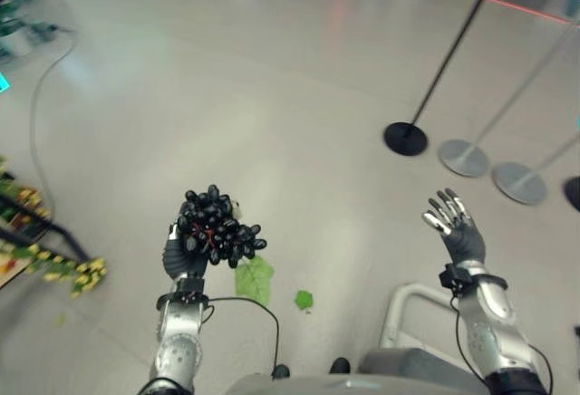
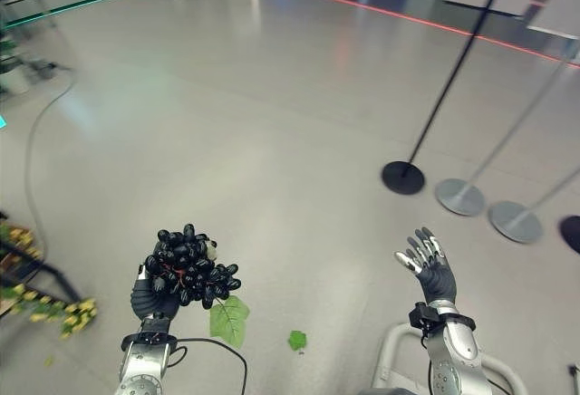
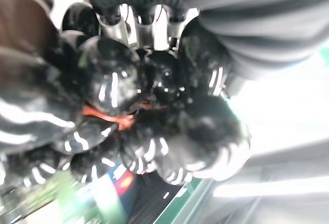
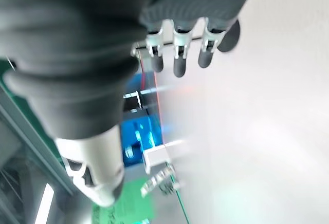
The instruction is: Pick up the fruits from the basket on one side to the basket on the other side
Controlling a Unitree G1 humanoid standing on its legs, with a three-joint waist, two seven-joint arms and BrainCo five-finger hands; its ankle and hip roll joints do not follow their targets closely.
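Your left hand (image 1: 181, 255) is curled around a bunch of dark grapes (image 1: 217, 227), holding it up over bare floor, and most of the bunch sits above and beside the fingers rather than inside them. In the left wrist view the grapes (image 3: 149, 95) press right against the hand, so the grip looks like it catches only part of the bunch. That is your main risk: a quick swing could tip the heavy side over and pull it free, or shake single grapes off the stem. One green leaf hangs from the bunch, and a small one lies on the floor just below. Your right hand (image 1: 456, 225) is raised with straight, spread fingers and holds nothing. No target basket is visible ahead, so you may release over floor if you let go before you see one. Stanchion bases (image 1: 405, 138) stand well ahead to the right.
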